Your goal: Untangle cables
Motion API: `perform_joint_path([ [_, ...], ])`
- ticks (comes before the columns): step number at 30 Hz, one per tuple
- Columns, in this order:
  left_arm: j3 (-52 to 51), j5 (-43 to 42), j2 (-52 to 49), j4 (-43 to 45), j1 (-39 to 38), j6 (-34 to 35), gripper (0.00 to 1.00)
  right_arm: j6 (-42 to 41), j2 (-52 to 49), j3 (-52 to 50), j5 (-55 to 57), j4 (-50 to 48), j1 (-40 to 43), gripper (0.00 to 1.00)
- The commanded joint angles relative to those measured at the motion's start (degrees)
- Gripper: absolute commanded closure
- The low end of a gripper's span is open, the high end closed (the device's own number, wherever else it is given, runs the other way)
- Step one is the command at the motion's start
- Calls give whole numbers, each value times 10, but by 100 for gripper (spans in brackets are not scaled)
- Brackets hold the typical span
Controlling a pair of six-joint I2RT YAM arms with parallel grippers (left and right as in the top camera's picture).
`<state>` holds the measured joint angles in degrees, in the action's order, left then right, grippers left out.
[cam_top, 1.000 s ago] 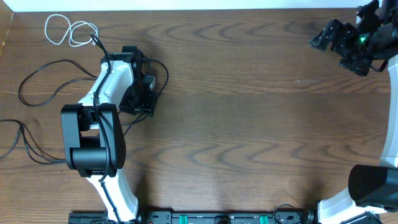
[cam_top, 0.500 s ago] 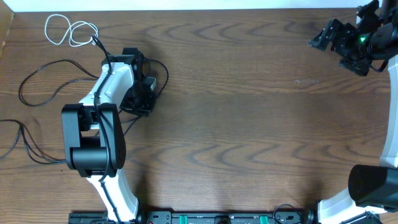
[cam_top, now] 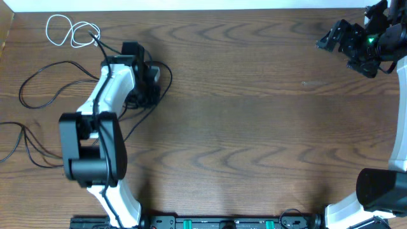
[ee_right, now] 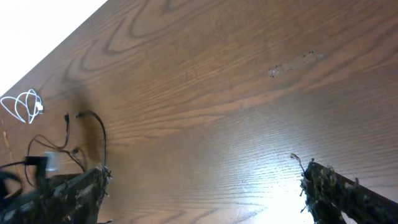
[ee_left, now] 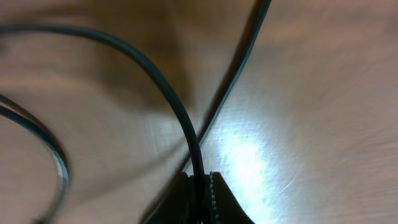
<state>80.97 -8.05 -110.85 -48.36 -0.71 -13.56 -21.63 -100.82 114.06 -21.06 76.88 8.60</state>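
Pinching one black cable (ee_left: 163, 84) at the bottom centre of the left wrist view, the left gripper (ee_left: 201, 190) has its jaws pressed together on the strand. The strand's long axis runs straight up from the fingertips, then bends toward the upper left of the frame. Just above the jaws a second black cable (ee_left: 239, 74) slants from upper right to lower left, passing behind the held one. That crossing is what the next pull has to clear, in my judgement.

Farther out, in the overhead view, the other black cables (cam_top: 32, 75) loop toward the left edge and the white cable (cam_top: 72, 33) coils in the upper left corner. At the far upper right the right gripper (cam_top: 331, 38) hangs with jaws spread wide on nothing, well apart from every strand, so the left arm is nearer.
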Motion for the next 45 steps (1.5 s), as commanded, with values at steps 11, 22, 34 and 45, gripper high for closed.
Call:
perform_joint_path([
  [11,-26,-59,29,56,0,-4,92,7,7,8,-3,0,-5,1],
  [22,-110,-59,25,156,0,1,67,7,7,8,-3,-2,-5,1],
  [34,-176,-54,24,256,0,1,57,7,7,8,-3,-2,-5,1],
  [45,-196,-52,-19,268,0,1,74,7,7,8,-3,-1,-5,1],
])
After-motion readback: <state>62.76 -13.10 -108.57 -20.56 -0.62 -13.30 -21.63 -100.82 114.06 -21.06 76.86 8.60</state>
